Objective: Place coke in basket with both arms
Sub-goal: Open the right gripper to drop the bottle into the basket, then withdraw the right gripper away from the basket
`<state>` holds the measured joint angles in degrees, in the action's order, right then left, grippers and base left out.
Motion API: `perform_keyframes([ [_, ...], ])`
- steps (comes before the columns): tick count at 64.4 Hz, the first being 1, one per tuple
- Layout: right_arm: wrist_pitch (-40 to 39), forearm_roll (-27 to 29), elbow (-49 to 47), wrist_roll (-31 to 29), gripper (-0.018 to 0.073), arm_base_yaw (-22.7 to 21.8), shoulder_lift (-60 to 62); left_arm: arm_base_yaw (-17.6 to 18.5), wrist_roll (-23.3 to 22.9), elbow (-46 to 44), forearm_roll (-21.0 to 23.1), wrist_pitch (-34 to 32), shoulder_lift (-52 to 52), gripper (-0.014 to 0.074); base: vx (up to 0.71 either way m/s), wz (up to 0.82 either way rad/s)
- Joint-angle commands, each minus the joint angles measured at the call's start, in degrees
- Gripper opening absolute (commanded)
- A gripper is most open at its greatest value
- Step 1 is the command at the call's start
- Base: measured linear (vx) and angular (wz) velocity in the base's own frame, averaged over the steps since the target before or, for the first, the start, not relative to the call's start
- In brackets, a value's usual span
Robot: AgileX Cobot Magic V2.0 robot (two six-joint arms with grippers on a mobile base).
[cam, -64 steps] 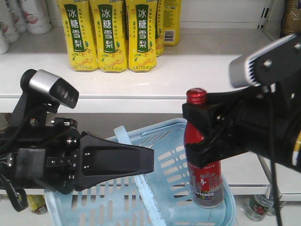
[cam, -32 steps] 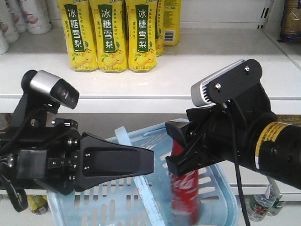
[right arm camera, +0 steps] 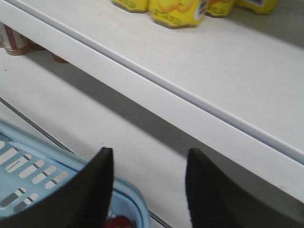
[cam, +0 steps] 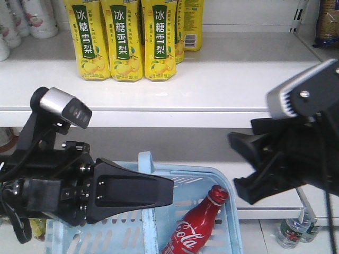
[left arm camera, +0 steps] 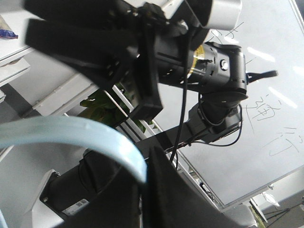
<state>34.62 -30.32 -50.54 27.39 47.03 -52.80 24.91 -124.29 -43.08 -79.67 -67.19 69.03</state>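
The coke [cam: 195,233], a red bottle with white script, leans tilted inside the light blue basket [cam: 230,211], cap up to the right. My left gripper [cam: 170,191] is shut on the basket's handle [cam: 145,161]; in the left wrist view the blue handle [left arm camera: 95,137] runs into the closed jaws of the left gripper [left arm camera: 145,190]. My right gripper [cam: 235,164] hangs open above and to the right of the bottle, touching nothing. The right wrist view shows the right gripper [right arm camera: 146,159] with only shelf between its fingers, and the basket rim [right arm camera: 57,159] and red cap [right arm camera: 118,222] below.
A white shelf [cam: 212,79] behind carries yellow pear-drink bottles [cam: 122,42] and white bottles [cam: 32,18] at the far left. A second white shelf board [right arm camera: 156,133] lies behind the basket. Small bottles [cam: 290,233] stand low on the right.
My right gripper has let go of the coke and moved to the right. The bottle, upright before, now leans in the basket, which sits lower in view.
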Motion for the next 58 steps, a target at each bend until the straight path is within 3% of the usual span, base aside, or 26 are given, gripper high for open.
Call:
perform_keyframes([
  [1, 3.7, -3.3, -2.0, -0.3, 0.0073, -0.1, 5.2, 0.2, 0.4, -2.1, 7.5, -11.5, -1.6, -0.0006, 0.0, 0.0],
  [4, 6.6, -3.3, -2.0, -0.3, -0.0014, -0.1, 8.0, 0.2, 0.4, -2.1, 7.5, -11.5, -1.6, -0.0006, 0.0, 0.0],
  [11, 10.8, -2.2, -1.8, -0.3, -0.001, -0.1, 14.2, 0.2, 0.4, -2.1, 7.5, -11.5, -1.6, -0.0006, 0.0, 0.0],
  [24, 8.1, -4.7, 10.3, 0.8, -0.0005, -0.1, 27.7, 0.2, 0.4, -2.1, 7.5, -11.5, -1.6, -0.0006, 0.0, 0.0],
  [41, 8.2, -13.1, 27.1, 12.5, -0.0005, -0.1, 41.4, 0.2, 0.4, -2.1, 7.5, -11.5, -1.6, -0.0006, 0.0, 0.0],
  [46, 7.0, -15.7, 29.2, 14.8, -0.0005, -0.1, 43.6, 0.2, 0.4, -2.1, 7.5, -11.5, -1.6, -0.0006, 0.0, 0.0],
  [58, 6.6, -15.7, 29.4, 17.5, -0.0005, -0.1, 45.0, 0.2, 0.4, -2.1, 7.5, -11.5, -1.6, -0.0006, 0.0, 0.0],
])
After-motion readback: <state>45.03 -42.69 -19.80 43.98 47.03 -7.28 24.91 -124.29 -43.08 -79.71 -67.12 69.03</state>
